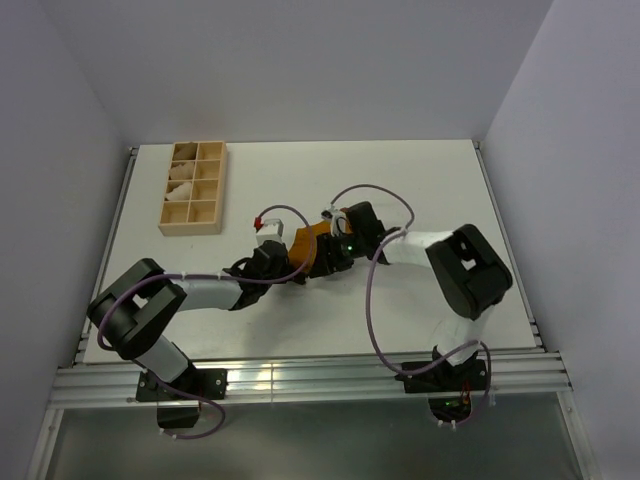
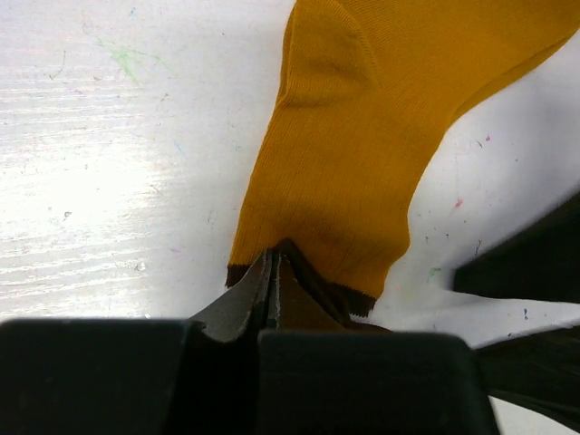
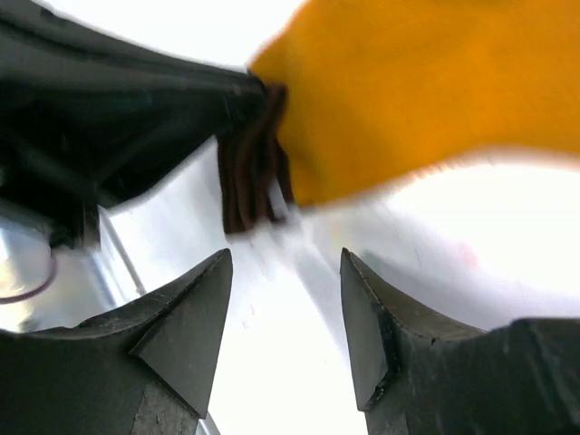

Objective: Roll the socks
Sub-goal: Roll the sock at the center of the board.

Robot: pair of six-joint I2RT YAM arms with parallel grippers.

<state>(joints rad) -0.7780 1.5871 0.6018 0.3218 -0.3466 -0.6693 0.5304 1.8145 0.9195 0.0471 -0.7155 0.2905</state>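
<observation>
Left wrist view, close up: the left gripper [image 2: 275,272] is pinched tight on the dark brown cuff edge of the mustard sock [image 2: 362,154], with no gap between its jaws. I count one sock shape, lying flat on the white table [image 2: 100,181] and stretching away from the fingers; I cannot tell whether a second lies under it.

From the right wrist, blurred, the right gripper [image 3: 285,258] has its two fingers standing apart with only bare table between them. It grips nothing, and the sock's cuff end sits just beyond the tips.

From above, the two arms meet near the middle of the table, both grippers crowded over the one sock. Well apart, at the far left, stands one wooden tray [image 1: 217,190] with eight compartments in two columns of four. Cream bundles [image 1: 181,183] sit in its left column; their number is too small to count.
</observation>
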